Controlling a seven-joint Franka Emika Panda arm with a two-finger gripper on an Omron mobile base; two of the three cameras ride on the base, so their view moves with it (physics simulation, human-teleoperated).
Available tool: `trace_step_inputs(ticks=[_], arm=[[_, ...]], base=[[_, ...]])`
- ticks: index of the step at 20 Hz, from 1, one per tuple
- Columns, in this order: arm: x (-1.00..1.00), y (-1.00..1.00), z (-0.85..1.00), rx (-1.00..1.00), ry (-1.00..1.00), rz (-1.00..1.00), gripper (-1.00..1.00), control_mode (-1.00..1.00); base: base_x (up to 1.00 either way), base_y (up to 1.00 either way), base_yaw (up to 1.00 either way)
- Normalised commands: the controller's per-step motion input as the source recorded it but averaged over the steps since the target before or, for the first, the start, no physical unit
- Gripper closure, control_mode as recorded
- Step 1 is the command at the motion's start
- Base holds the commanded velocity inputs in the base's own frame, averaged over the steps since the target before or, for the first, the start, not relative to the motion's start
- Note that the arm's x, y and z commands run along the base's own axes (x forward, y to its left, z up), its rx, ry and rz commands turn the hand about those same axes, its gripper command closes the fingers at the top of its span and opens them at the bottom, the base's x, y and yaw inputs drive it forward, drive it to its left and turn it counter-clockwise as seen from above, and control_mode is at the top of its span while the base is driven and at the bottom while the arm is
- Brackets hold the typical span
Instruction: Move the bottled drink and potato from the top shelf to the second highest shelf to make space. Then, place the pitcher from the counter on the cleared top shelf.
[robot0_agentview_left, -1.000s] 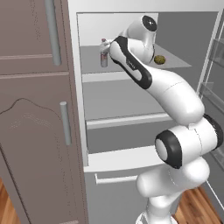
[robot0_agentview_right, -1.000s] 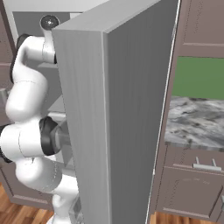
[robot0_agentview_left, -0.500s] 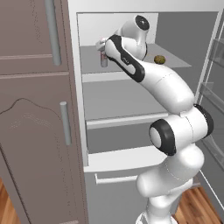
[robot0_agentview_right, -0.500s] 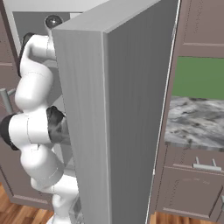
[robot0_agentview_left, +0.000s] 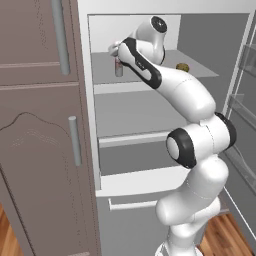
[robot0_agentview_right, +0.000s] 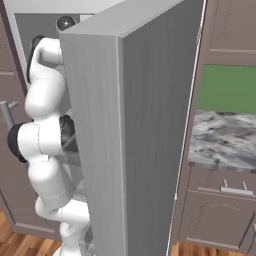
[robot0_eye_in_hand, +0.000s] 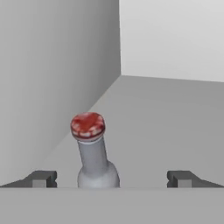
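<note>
Arm reached further left, pincer (robot0_eye_in_hand: 112, 178) spread apart over bottled drink (robot0_eye_in_hand: 93, 155) on top shelf (robot0_agentview_left: 200, 73)

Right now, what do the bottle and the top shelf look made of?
The bottle looks like clear-grey glass: smooth and glossy, with a red-and-white speckled cap, perhaps metal. The top shelf looks like matte grey plastic or coated board: flat, even, without reflections. It's rendered, so neither is certain.
</note>
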Motion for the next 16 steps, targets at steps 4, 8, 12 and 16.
trace_step_inputs(ticks=[4,8,12,16], arm=[[0.22,0.04,0.0,0.0,0.0,0.0,-1.0,-1.0],[0.18,0.07,0.0,-0.01,0.0,0.0,-1.0,-1.0],[0.13,0.11,0.0,-0.02,0.0,0.01,-1.0,-1.0],[0.13,0.14,0.0,-0.03,0.0,0.01,-1.0,-1.0]], base=[[0.0,0.0,0.0],[0.0,0.0,0.0],[0.0,0.0,0.0],[0.0,0.0,0.0]])
